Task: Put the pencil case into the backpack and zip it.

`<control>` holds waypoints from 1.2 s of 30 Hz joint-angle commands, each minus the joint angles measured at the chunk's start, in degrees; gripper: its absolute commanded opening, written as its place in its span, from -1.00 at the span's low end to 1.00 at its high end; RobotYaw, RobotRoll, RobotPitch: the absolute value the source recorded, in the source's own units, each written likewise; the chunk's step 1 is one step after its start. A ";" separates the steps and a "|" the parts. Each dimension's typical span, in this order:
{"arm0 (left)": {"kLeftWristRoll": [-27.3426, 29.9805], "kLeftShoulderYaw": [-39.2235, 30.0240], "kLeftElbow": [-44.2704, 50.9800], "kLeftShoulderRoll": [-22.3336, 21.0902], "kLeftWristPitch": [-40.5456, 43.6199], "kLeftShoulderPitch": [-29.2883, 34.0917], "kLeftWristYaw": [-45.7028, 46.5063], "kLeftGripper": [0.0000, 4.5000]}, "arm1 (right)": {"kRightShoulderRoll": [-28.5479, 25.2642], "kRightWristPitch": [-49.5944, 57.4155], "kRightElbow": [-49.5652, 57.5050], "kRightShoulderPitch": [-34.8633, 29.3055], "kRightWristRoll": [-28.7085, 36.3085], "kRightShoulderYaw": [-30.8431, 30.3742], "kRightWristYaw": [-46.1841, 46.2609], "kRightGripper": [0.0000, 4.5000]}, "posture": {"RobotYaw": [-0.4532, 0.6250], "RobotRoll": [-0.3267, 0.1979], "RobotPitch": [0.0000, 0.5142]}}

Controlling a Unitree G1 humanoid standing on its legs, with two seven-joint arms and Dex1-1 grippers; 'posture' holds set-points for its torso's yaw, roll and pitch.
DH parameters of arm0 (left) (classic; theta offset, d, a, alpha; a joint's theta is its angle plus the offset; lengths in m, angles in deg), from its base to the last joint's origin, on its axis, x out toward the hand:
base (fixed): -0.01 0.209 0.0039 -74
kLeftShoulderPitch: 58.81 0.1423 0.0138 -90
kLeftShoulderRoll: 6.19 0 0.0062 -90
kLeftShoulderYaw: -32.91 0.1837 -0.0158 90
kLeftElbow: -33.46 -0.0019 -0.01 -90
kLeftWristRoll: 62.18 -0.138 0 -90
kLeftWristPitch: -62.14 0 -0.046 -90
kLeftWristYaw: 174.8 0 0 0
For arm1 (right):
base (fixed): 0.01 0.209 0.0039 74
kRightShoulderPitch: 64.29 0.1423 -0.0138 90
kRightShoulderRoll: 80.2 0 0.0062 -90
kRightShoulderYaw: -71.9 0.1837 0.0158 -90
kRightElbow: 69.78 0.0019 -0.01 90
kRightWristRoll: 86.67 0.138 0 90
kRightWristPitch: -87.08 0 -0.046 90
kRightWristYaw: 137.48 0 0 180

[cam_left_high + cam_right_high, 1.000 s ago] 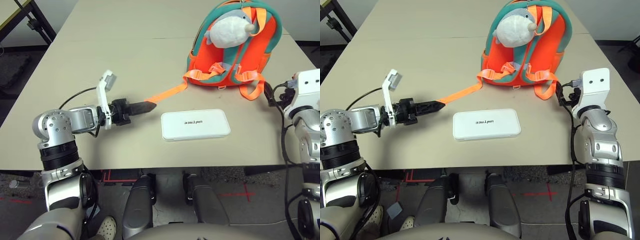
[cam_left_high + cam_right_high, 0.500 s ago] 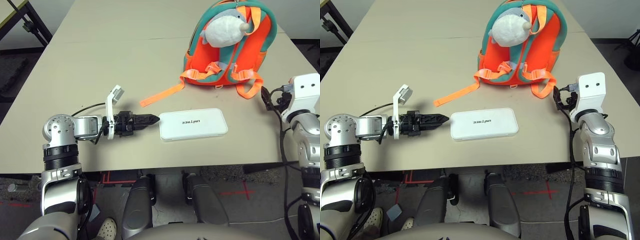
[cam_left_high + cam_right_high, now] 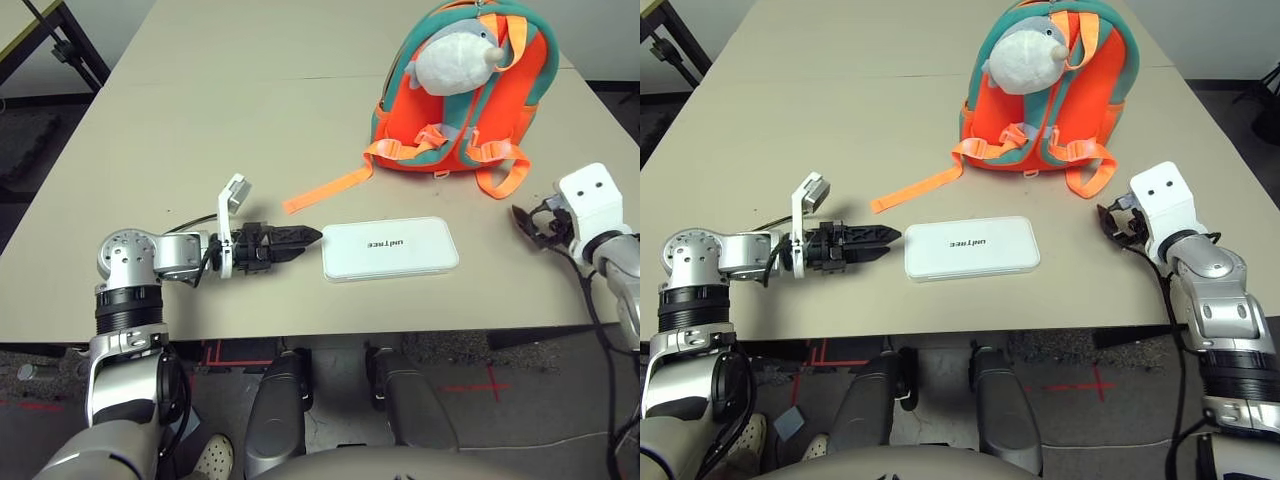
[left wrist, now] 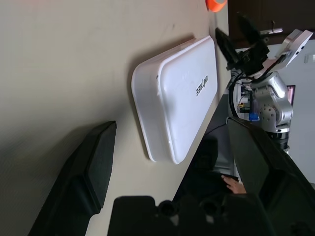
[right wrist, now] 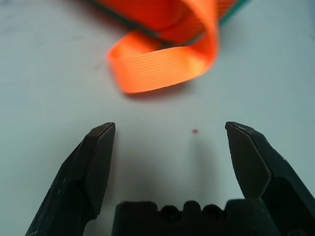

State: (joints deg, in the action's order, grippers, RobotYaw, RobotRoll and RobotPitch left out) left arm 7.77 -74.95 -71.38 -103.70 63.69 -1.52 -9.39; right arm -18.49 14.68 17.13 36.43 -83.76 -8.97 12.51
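The white pencil case [image 3: 390, 247] lies flat near the table's front edge, its lettering facing up. My left gripper [image 3: 312, 236] is open and level with the table, its tips just short of the case's left end [image 4: 182, 113]. The orange backpack [image 3: 500, 90] with teal trim lies further back to the right, with the grey-and-white plush charm [image 3: 455, 60] on top. One long orange strap [image 3: 325, 190] trails towards the left gripper. My right gripper [image 3: 522, 218] is open and low over the table, right of the case, facing a strap loop [image 5: 162, 69].
The front table edge [image 3: 330, 335] runs close below the pencil case. A black metal frame [image 3: 60, 40] stands off the table at the far left. A seam [image 3: 250, 80] crosses the tabletop behind the strap.
My right arm has swung down and inward, bringing its gripper low beside the strap loop. The left gripper has edged slightly closer to the case's end. The case and backpack stay put.
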 commanded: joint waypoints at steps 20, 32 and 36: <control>-0.65 3.59 -3.10 1.52 0.95 1.04 1.22 1.00 | -5.01 13.05 14.40 -1.42 3.42 -8.62 -19.62 -0.99 | -0.38 0.25 -0.17; -0.82 4.02 -2.23 2.29 0.95 1.76 1.74 1.00 | -2.07 13.30 15.77 -0.49 3.46 -12.70 -20.32 -0.99 | -0.38 0.25 -0.16; -0.76 3.69 -2.24 2.67 0.95 1.76 2.02 1.00 | -0.02 14.03 16.91 0.15 3.73 -13.86 -19.78 -0.99 | -0.38 0.25 -0.16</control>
State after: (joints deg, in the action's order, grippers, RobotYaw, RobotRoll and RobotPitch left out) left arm 7.99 -73.88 -72.85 -102.13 63.13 -1.74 -9.01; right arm -19.74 27.99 32.45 36.76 -80.91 -19.99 -6.79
